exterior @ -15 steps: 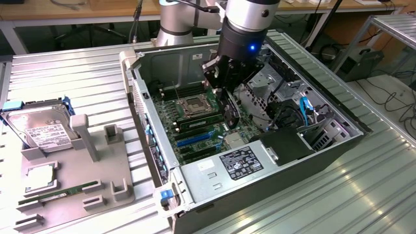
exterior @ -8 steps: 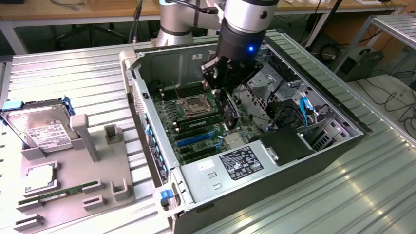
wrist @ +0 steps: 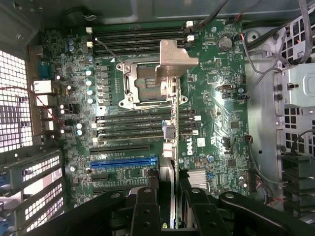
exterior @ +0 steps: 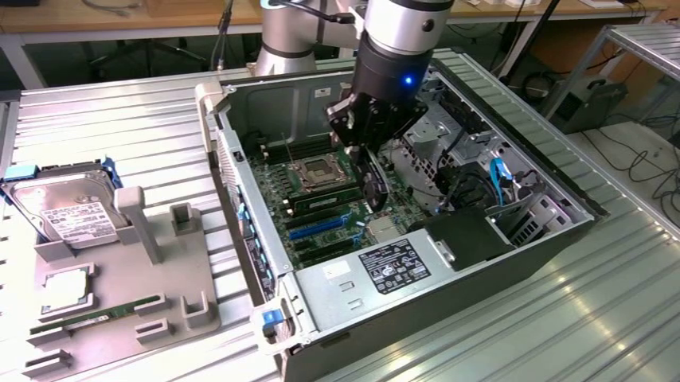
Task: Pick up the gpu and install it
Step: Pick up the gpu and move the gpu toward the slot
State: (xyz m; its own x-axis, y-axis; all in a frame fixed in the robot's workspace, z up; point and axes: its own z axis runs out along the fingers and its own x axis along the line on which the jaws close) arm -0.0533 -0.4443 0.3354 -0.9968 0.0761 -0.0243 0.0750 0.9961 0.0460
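In the exterior view my gripper (exterior: pixel 365 143) hangs inside the open computer case (exterior: pixel 552 187), shut on the gpu (exterior: pixel 373 185). The gpu is a thin dark card held on edge, a little above the green motherboard (exterior: pixel 279 195). The wrist view looks along the card's edge: the gpu (wrist: pixel 170 147) runs from between my black fingers (wrist: pixel 145 209) out to its silver bracket (wrist: pixel 176 60), over the processor socket (wrist: pixel 142 86). My gripper (wrist: pixel 170 211) is clamped on both faces. The blue expansion slot (wrist: pixel 123 161) lies beside the card, apart from it.
A grey tray (exterior: pixel 186 270) on the exterior view's left holds a silver hard drive (exterior: pixel 69 213), a processor chip (exterior: pixel 66 290) and a green RAM stick (exterior: pixel 98 316). Inside the case are the power supply (exterior: pixel 391 267), drive cages and loose cables (exterior: pixel 499 179).
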